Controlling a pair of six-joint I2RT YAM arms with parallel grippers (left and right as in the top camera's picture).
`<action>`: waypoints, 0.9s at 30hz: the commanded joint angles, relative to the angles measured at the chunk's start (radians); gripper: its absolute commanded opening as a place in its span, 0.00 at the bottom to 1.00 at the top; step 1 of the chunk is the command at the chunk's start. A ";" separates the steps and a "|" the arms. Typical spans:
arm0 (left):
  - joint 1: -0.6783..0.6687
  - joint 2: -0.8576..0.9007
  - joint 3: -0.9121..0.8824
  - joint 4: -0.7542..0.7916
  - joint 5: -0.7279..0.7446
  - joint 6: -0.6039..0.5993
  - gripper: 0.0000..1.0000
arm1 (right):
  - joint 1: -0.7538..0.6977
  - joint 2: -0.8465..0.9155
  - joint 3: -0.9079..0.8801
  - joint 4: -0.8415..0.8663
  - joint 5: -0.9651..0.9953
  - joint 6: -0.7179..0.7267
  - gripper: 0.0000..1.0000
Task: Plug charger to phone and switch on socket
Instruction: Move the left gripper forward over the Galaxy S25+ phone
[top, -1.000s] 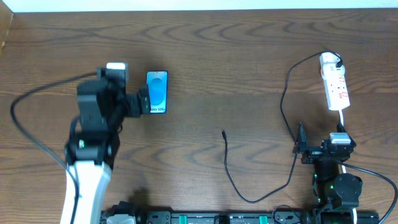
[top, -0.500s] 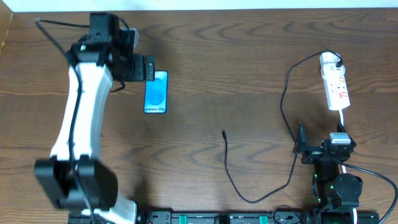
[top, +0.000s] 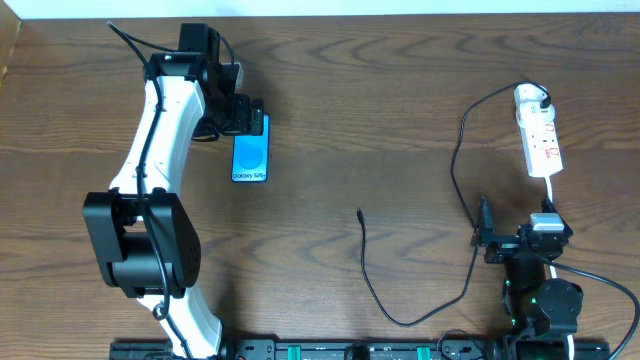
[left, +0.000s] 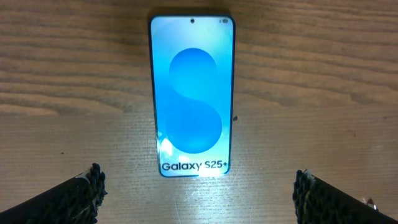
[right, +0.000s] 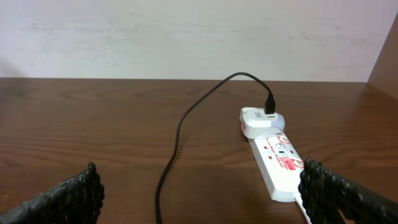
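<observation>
Where phone (top: 250, 158) lies, wood table (top: 400, 100), pale wall (right: 155, 37)

A dark brown wood-grain tabletop (top: 400, 100) carries three things. The phone (top: 251, 150) lies flat and face up at the left, its screen lit blue. The socket (top: 540, 140) lies at the far right. The charger (top: 363, 255) runs loose across the wood between them: its connector tip (top: 360, 213) rests near the middle, well apart from the phone, and its white plug (top: 527, 97) sits at the socket's far end.
</observation>
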 joint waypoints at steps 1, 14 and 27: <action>0.002 0.004 0.020 0.005 0.017 -0.006 0.98 | 0.004 -0.005 -0.001 -0.005 -0.002 0.010 0.99; 0.001 0.004 0.020 0.063 0.023 -0.058 0.98 | 0.004 -0.005 -0.001 -0.005 -0.002 0.010 0.99; -0.057 0.049 0.021 0.036 -0.135 -0.118 0.98 | 0.004 -0.005 -0.001 -0.005 -0.002 0.010 0.99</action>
